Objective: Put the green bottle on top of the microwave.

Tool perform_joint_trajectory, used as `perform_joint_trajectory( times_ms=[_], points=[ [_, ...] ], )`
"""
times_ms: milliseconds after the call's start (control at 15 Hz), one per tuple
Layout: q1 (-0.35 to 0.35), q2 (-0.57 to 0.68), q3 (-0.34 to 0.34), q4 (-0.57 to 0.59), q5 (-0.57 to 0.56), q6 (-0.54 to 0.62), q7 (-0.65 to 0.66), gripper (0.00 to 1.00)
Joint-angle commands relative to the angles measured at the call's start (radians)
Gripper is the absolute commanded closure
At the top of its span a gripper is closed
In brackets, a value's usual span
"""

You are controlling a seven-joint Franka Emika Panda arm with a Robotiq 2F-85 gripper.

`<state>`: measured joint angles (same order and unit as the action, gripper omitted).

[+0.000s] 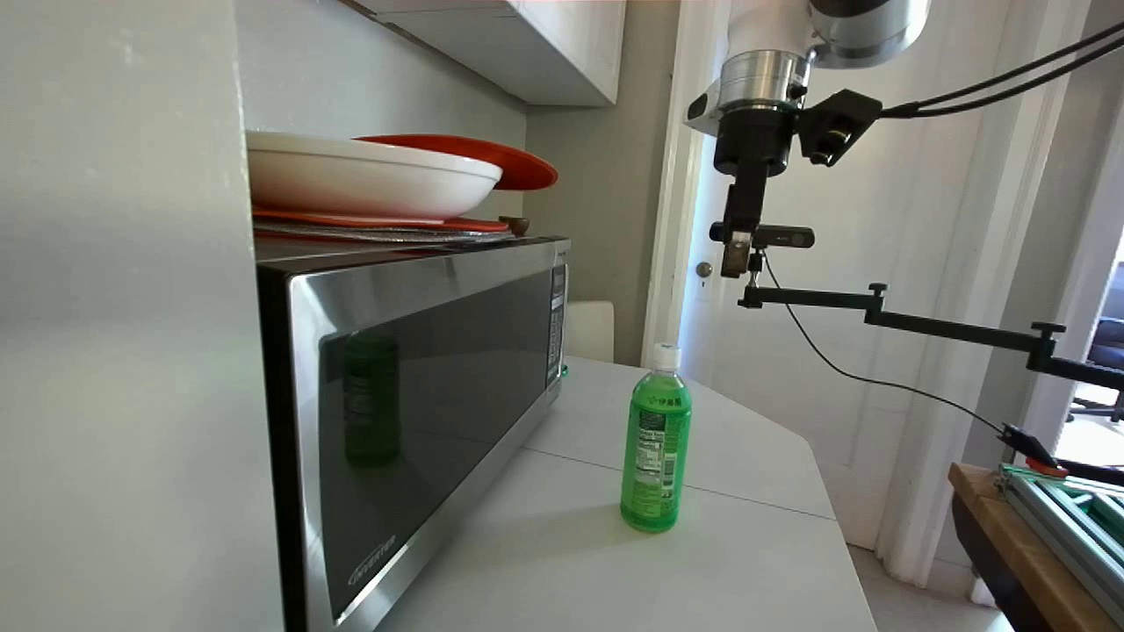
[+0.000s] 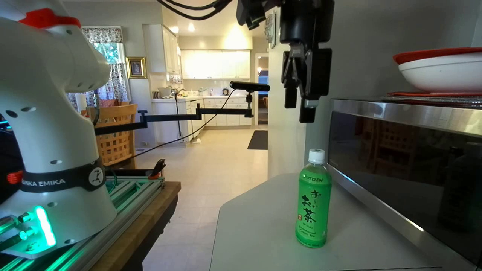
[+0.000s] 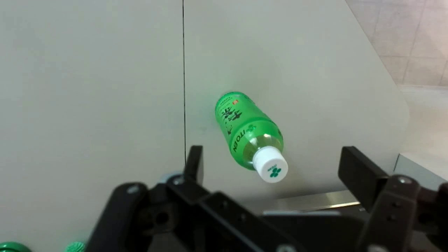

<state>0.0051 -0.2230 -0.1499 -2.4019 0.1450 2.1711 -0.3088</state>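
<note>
The green bottle (image 1: 656,448) with a white cap stands upright on the white table (image 1: 562,562), in front of the microwave. It also shows in an exterior view (image 2: 313,207) and in the wrist view (image 3: 245,122). The silver and black microwave (image 1: 439,351) has its door shut; it also shows in an exterior view (image 2: 399,158), and its front edge shows in the wrist view (image 3: 315,202). My gripper (image 1: 736,259) is above the bottle, pointing down, apart from it. Its fingers are spread and empty in an exterior view (image 2: 299,109) and in the wrist view (image 3: 273,157).
A white bowl (image 1: 378,180), a red plate (image 1: 518,165) and flat red items sit on the microwave's top. A white cabinet (image 1: 518,44) hangs above. A camera on a black jointed arm (image 2: 226,111) stands near the gripper. Green round objects (image 3: 13,247) show at the wrist view's lower left.
</note>
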Motion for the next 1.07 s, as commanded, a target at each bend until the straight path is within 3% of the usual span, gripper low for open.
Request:
perform_joint_trajectory(
  times_ms=[0, 667, 1000],
  points=[
    [-0.009, 0.024, 0.009, -0.002, 0.018, 0.012, -0.046, 0.0],
    [-0.005, 0.059, 0.028, -0.045, 0.021, 0.103, -0.11, 0.0],
    [-0.001, 0.093, 0.028, -0.036, 0.096, 0.136, -0.133, 0.0]
  ],
)
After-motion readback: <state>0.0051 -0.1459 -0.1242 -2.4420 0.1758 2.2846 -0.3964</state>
